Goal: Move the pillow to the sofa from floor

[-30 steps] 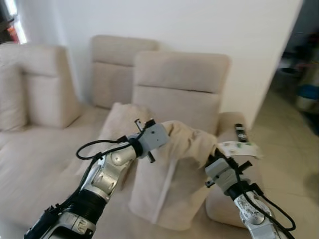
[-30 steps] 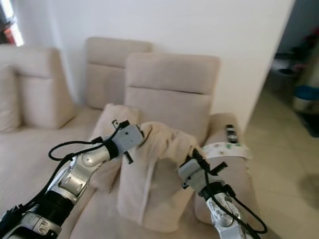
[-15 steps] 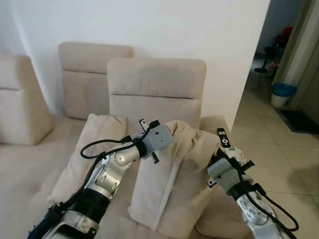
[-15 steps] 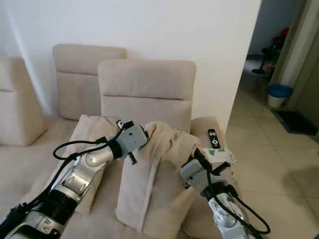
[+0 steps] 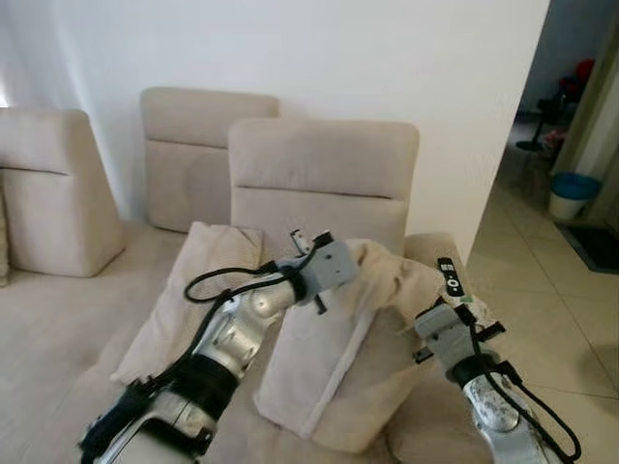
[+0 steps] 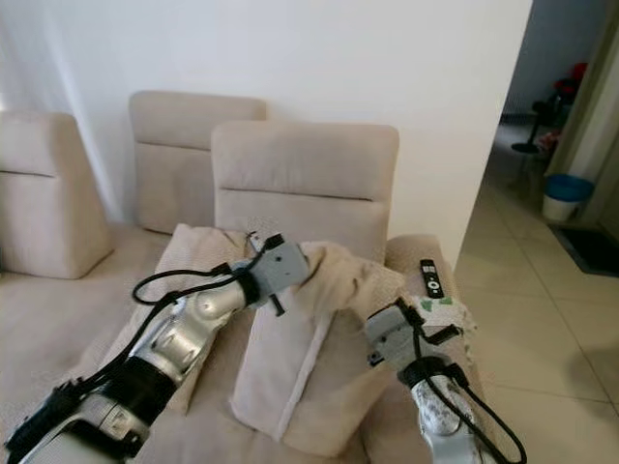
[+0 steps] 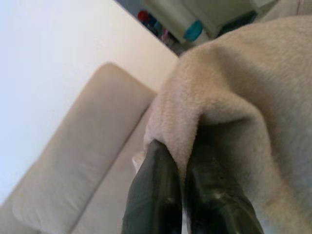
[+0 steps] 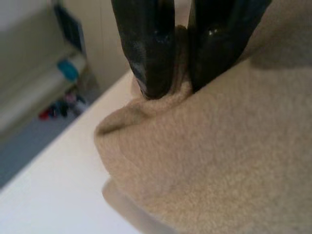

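Observation:
A beige pillow hangs upright over the sofa seat, in front of the right-hand backrest. My left gripper is shut on a fold at the pillow's top left corner. My right gripper is shut on the fabric at its top right corner. In the head views both wrists, the left wrist and the right wrist, press into the pillow's upper edge, which hides the fingertips.
A second beige cushion lies on the seat left of the held pillow. A black remote rests on a patterned cloth on the sofa armrest. Tiled floor and a blue bin lie to the right, behind a white wall.
The camera has swung, shifting the sofa across the picture. Both grippers keep their hold on the pillow, which stays over the seat in much the same pose.

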You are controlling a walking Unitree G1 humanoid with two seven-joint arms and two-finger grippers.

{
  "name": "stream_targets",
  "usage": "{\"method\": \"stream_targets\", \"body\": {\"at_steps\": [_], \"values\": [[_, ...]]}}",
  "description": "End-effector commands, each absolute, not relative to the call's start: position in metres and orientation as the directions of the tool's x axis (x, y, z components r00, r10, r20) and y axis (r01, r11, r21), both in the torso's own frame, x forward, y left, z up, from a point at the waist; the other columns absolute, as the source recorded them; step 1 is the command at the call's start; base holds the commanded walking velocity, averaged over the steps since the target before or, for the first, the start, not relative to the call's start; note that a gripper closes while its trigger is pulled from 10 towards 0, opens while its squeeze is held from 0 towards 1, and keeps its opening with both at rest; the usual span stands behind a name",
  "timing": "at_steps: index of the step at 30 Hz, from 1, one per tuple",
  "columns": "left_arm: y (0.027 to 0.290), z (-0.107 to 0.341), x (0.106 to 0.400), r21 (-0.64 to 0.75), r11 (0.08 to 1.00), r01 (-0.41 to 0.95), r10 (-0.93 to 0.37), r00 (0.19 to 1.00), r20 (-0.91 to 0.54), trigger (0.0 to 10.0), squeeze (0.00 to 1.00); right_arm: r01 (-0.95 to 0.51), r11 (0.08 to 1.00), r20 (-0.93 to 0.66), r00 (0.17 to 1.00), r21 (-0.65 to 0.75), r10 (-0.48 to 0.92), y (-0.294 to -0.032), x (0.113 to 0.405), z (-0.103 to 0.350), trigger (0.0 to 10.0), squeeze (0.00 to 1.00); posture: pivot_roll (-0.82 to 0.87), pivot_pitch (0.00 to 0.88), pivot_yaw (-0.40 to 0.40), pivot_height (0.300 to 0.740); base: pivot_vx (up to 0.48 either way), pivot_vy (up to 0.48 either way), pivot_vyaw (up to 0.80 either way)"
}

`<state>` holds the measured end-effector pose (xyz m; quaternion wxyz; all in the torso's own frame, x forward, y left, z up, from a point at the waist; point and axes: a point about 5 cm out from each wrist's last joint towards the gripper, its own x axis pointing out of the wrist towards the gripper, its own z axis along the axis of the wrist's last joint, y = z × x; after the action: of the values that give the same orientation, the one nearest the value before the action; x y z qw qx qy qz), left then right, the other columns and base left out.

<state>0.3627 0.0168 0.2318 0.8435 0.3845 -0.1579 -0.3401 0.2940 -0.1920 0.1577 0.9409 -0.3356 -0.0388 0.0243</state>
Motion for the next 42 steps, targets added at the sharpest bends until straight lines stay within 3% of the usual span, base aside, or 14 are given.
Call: {"method": "stream_targets", "body": {"at_steps": [1, 6, 11, 14, 21, 27, 42], "values": [[-0.009, 0.244, 0.354, 0.798, 0.399, 0.453, -0.768, 0.640, 0.021, 10.0, 0.00, -0.029, 0.810, 0.052, 0.996, -0.586, 0.073, -0.186, 0.300, 0.161, 10.0, 0.00, -0.09, 0.000, 0.046, 0.740, 0.000, 0.000, 0.00], [-0.017, 0.239, 0.352, 0.805, 0.346, 0.482, -0.789, 0.613, -0.027, 10.0, 0.00, -0.016, 0.829, 0.042, 0.998, -0.559, 0.048, -0.189, 0.303, 0.163, 10.0, 0.00, -0.10, 0.000, 0.053, 0.740, 0.000, 0.000, 0.00], [-0.020, 0.224, 0.350, 0.817, 0.238, 0.525, -0.804, 0.579, -0.137, 10.0, 0.00, -0.052, 0.835, 0.002, 0.998, -0.547, 0.063, -0.183, 0.303, 0.159, 10.0, 0.00, -0.10, 0.000, 0.063, 0.740, 0.000, 0.000, 0.00], [-0.020, 0.223, 0.350, 0.818, 0.231, 0.527, -0.804, 0.577, -0.145, 10.0, 0.00, -0.060, 0.836, -0.005, 0.998, -0.545, 0.068, -0.182, 0.303, 0.159, 10.0, 0.00, -0.10, 0.000, 0.064, 0.740, 0.000, 0.000, 0.00], [-0.002, 0.222, 0.358, 0.827, 0.125, 0.548, -0.776, 0.573, -0.263, 10.0, 0.00, -0.250, 0.744, -0.091, 0.964, -0.619, 0.249, -0.164, 0.293, 0.186, 10.0, 0.00, -0.08, 0.000, 0.057, 0.740, 0.000, 0.000, 0.00], [-0.002, 0.223, 0.362, 0.836, 0.117, 0.536, -0.769, 0.581, -0.265, 10.0, 0.00, -0.233, 0.693, -0.090, 0.968, -0.683, 0.236, -0.177, 0.292, 0.211, 10.0, 0.00, -0.10, 0.000, 0.053, 0.740, 0.000, 0.000, 0.00], [-0.008, 0.220, 0.357, 0.830, 0.106, 0.548, -0.782, 0.561, -0.271, 10.0, 0.00, -0.143, 0.700, -0.036, 0.985, -0.699, 0.166, -0.189, 0.294, 0.231, 10.0, 0.00, -0.10, 0.000, 0.047, 0.740, 0.000, 0.000, 0.00]]}}
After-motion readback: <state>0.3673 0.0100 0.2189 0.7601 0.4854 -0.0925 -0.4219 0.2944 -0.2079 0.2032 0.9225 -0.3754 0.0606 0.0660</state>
